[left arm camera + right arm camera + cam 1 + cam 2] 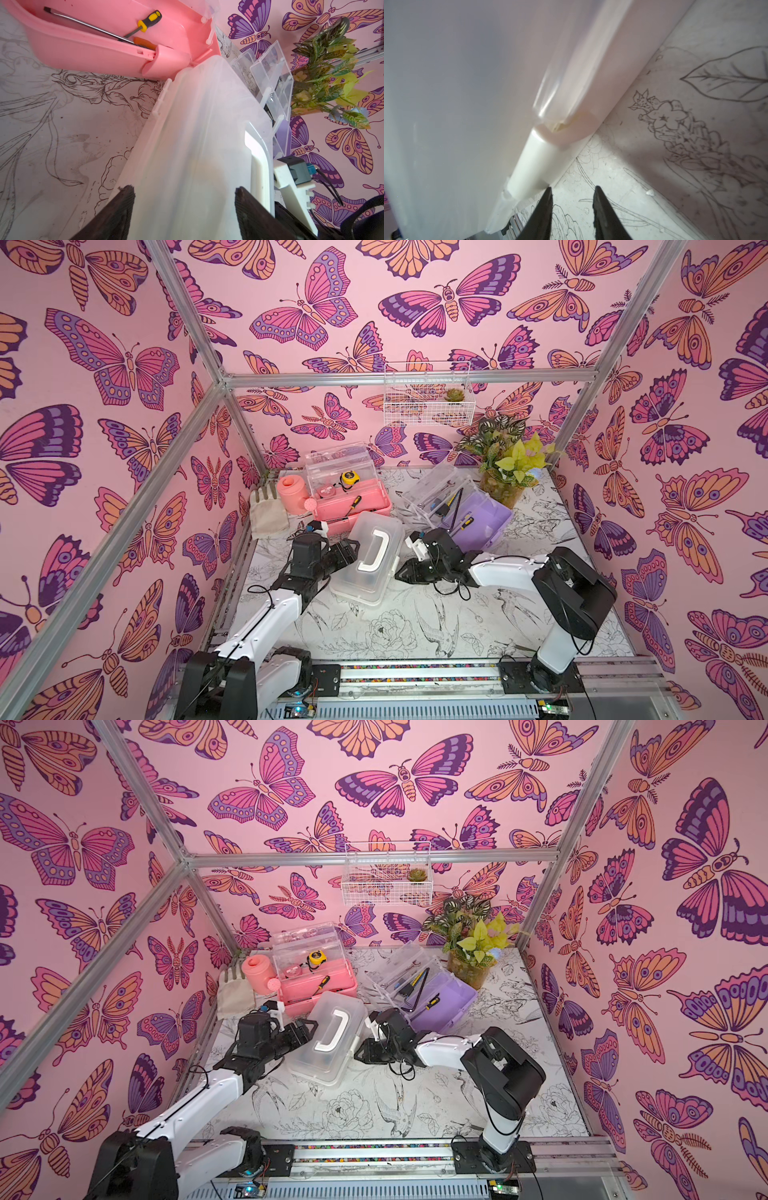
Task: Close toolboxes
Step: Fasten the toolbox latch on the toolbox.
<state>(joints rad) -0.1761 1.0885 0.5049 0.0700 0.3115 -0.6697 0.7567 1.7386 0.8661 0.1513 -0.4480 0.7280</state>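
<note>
White toolbox (370,560), pink toolbox (353,506), purple toolbox (478,522), butterfly-patterned pink walls (104,406)

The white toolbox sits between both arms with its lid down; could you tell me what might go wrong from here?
1. The left claw is open over the white toolbox's left side; squeezing or pushing could skew it.
2. The box nearly touches the pink toolbox, so a shove could knock it.
3. The right claw sits just beside the white latch, holding nothing; it could slip past.

white toolbox (368,558) before pink toolbox (353,499), purple toolbox (478,522) right
</note>
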